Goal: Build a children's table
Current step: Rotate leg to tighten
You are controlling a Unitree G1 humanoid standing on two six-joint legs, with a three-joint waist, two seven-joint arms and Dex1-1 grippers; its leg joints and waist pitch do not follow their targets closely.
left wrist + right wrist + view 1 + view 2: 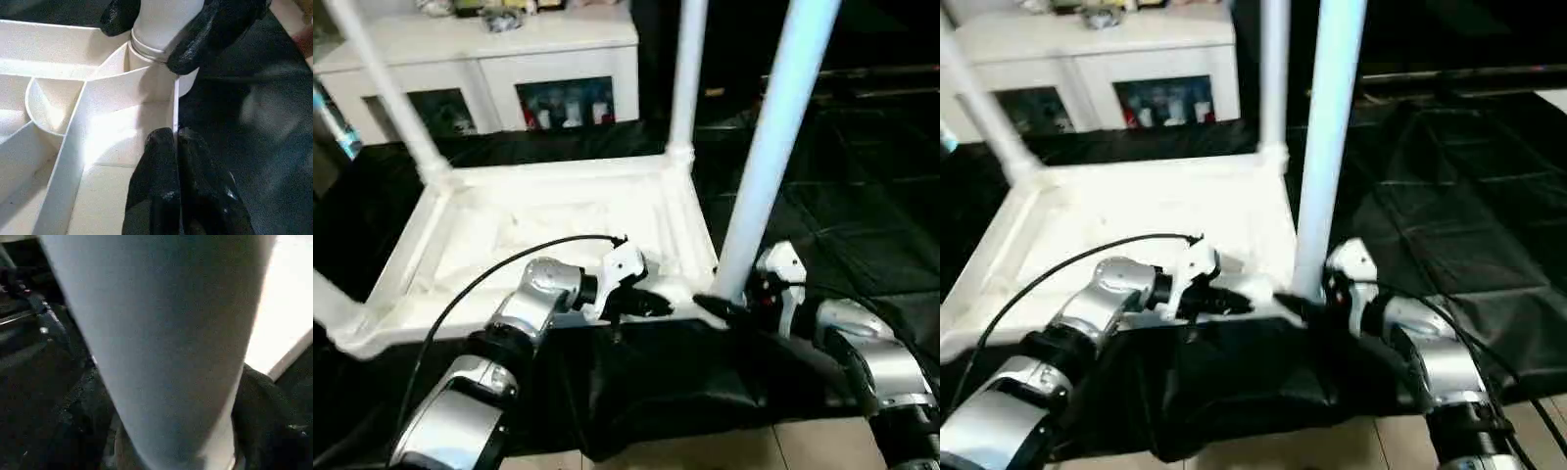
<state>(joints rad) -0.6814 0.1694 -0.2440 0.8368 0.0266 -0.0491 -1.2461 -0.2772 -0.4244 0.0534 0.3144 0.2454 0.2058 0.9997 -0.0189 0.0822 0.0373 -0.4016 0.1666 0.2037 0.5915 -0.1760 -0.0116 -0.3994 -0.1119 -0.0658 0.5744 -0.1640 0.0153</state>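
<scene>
The children's table (558, 225) lies upside down on the black cloth, its white legs standing up from the corner sockets. My left gripper (651, 305) is shut on the thin near rim wall (173, 105) beside the near right corner. There a leg (769, 147) rises from its socket (146, 49). My right gripper (732, 302) is at this leg's base, its black fingers (215, 29) spread on either side of the tube. In the right wrist view the leg (166, 347) stands very close in front. Other legs (687, 78) (391, 98) stand at the far corners.
A white glass-door cabinet (480, 49) stands behind the draped table. Black cloth (842, 196) stretches to the right and hangs over the near edge, with floor tile (754, 450) below. A black cable (489, 269) arcs over my left forearm.
</scene>
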